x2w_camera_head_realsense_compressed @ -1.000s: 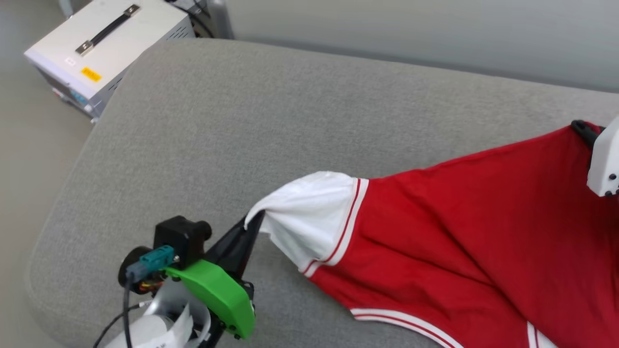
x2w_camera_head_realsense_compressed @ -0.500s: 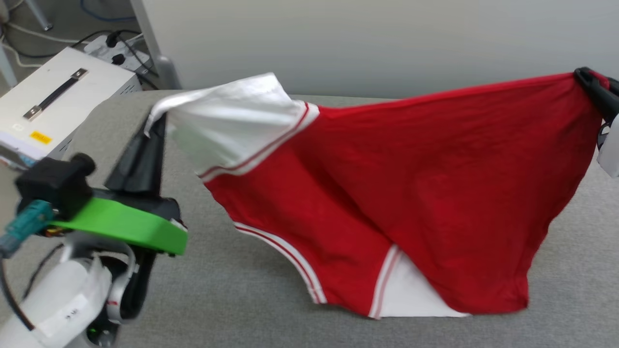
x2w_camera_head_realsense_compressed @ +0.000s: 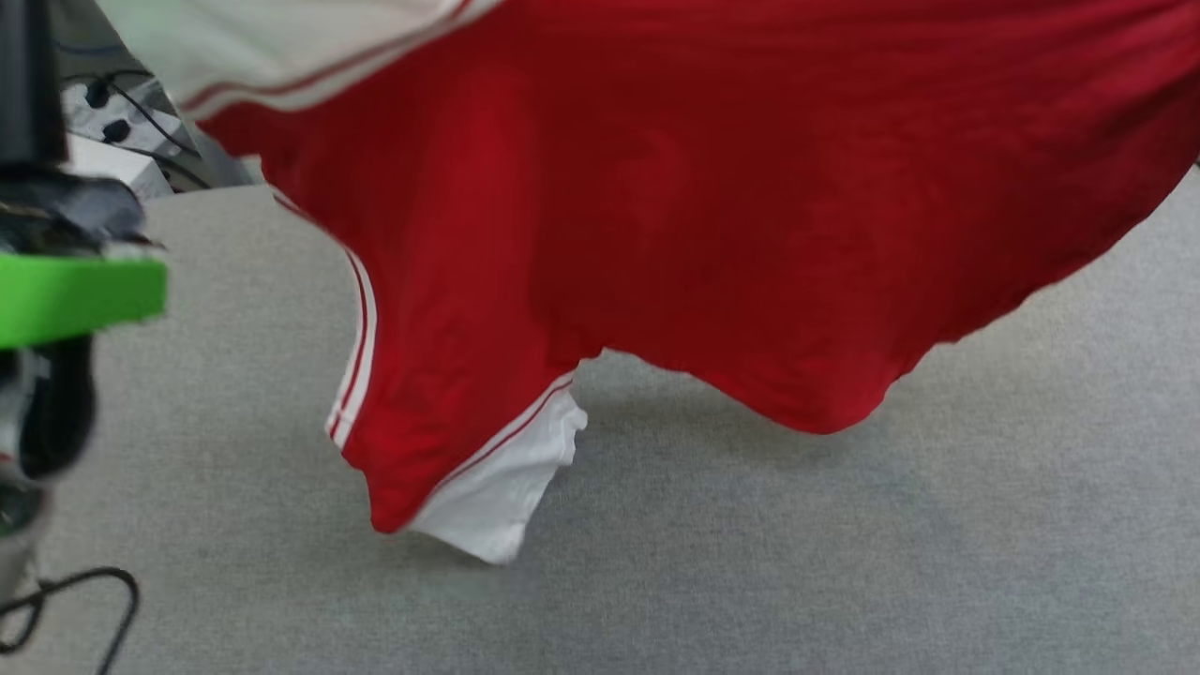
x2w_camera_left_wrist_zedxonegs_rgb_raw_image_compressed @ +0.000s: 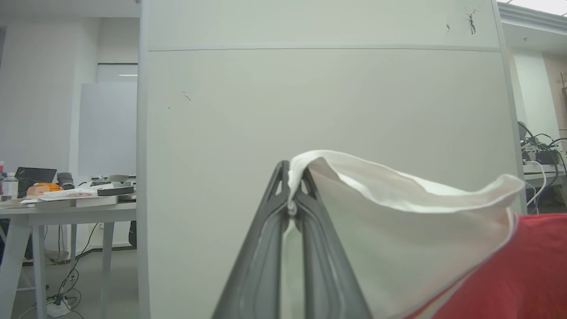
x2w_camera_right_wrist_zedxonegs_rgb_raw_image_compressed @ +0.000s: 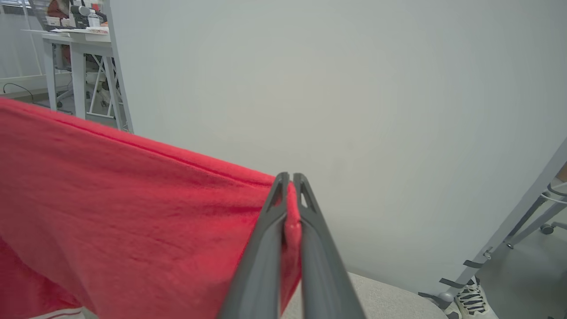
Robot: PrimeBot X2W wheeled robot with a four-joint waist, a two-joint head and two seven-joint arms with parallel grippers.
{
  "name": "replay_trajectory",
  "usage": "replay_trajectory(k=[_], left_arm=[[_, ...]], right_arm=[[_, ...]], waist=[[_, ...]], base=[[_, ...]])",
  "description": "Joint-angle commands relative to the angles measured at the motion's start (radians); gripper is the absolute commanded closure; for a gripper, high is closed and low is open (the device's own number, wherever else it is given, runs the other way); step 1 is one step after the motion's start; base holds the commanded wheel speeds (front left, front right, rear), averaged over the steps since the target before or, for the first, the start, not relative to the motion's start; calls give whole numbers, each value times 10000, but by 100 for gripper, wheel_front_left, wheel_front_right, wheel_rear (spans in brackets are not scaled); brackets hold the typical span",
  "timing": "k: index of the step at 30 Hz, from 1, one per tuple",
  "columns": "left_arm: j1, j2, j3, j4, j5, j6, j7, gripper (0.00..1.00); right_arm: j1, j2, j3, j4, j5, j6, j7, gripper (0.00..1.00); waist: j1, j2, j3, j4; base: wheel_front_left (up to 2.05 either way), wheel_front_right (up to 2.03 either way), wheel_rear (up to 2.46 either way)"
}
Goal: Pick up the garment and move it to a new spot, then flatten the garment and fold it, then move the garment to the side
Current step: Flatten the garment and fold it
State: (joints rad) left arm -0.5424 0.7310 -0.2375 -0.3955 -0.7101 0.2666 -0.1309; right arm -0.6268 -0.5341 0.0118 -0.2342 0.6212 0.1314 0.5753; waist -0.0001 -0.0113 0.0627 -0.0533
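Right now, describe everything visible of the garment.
The garment is a red shirt of soft knit cloth with white short sleeves and striped trim. It hangs spread in the air over the grey cushion, bottom edge sagging. The left gripper is shut on a white sleeve edge, the right gripper on a red edge. One sleeve dangles lowest; whether it brushes the cushion is unclear.
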Motion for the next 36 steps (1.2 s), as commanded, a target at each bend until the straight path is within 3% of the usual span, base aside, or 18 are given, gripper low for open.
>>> replay_trajectory(k=[1, 8, 15, 20, 24, 31, 36], left_arm=[[-594, 217, 180, 8, 124, -109, 57, 100], [-3546, 1045, 171, 788, 267, -1206, 883, 100], [-6950, 1188, -418, 2768, 531, -2527, 1692, 100], [-9690, 737, -920, 4704, 1104, -3223, 1796, 100], [-11572, 174, -1348, 6530, 1582, -3526, 1578, 100], [-13746, -771, -1581, 9374, 1798, -3702, 808, 100], [-14034, -1398, -1729, 10878, 1702, -3794, -51, 100]], right_arm=[[-358, 74, -155, -55, 59, -7, -62, 100], [-2146, -153, -180, 127, -259, -7, -271, 100], [-4720, -141, 211, 1544, -766, -7, -883, 100], [-6706, 130, 284, 3305, -1126, -7, -1374, 100], [-8093, 357, 534, 4640, -1606, -7, -1952, 100], [-10191, 818, 503, 7060, -2611, -7, -3284, 100], [-11023, 1384, -94, 8530, -2970, -7, -4308, 100]], waist=[[1, 113, 772, -199], [1, 113, 2806, -278], [1, 113, 4729, -338], [1, 113, 5762, -317], [1, 113, 6241, -258], [1, 113, 6566, -68], [1, 113, 6771, 160]], base=[[0, 0, 0], [0, 0, 0], [0, 0, 0], [0, 0, 0], [0, 0, 0], [0, 0, 0], [0, 0, 0]])
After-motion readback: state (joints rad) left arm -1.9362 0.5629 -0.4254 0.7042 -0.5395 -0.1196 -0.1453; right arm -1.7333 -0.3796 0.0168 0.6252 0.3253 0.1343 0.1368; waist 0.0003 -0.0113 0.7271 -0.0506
